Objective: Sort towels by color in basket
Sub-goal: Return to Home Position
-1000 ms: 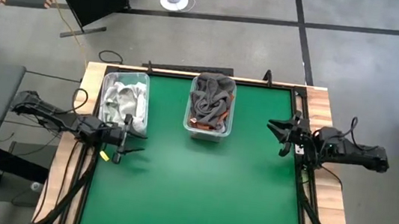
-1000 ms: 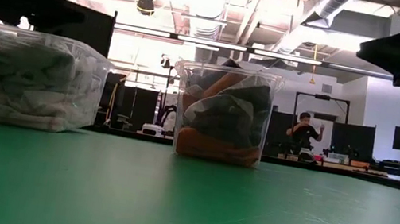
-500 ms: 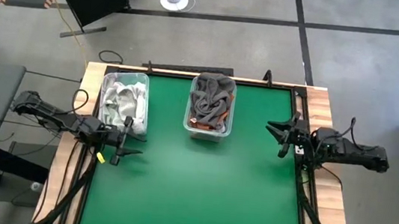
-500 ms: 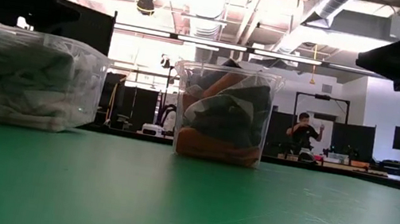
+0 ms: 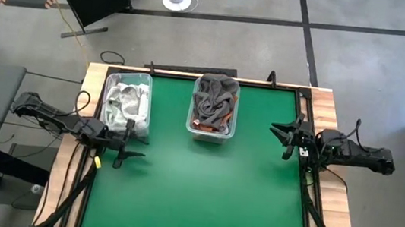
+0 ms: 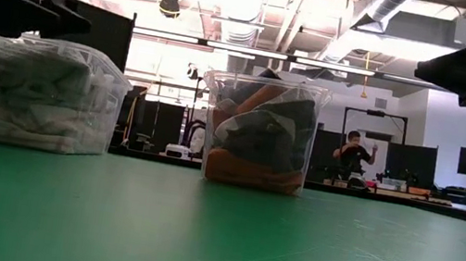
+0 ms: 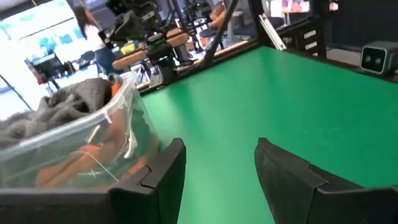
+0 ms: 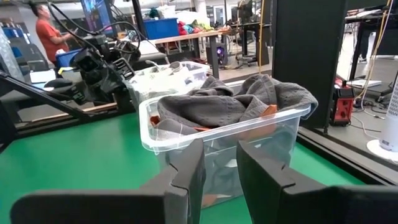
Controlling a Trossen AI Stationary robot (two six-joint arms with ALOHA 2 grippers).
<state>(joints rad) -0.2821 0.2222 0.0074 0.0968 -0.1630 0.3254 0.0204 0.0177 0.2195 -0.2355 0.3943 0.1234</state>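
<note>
Two clear plastic baskets stand on the green table. The left basket [image 5: 106, 102] holds white and light grey towels [image 5: 127, 102]. The middle basket [image 5: 193, 105] holds a dark grey towel [image 5: 216, 96] heaped over rust-orange cloth [image 5: 205, 127], which also shows in the low view [image 6: 251, 166]. My left gripper [image 5: 136, 146] hovers open just near of the left basket, pointing level toward the table's right. My right gripper [image 5: 280, 140] hangs open at the table's right edge, pointing level at the middle basket [image 8: 224, 134]. Nothing lies between either pair of fingers.
The green table surface [image 5: 201, 193] lies bare in front of the baskets. A black rail [image 5: 192, 71] runs along the far edge, with a wooden border [image 5: 68, 152] at the sides. People stand far off in the room [image 6: 356, 155].
My left gripper has rolled about its own pointing line while staying near the left basket's near end. Its fingers stay as far apart as before. The right gripper has sunk slightly and the left basket has shifted a little; the middle basket has kept still.
</note>
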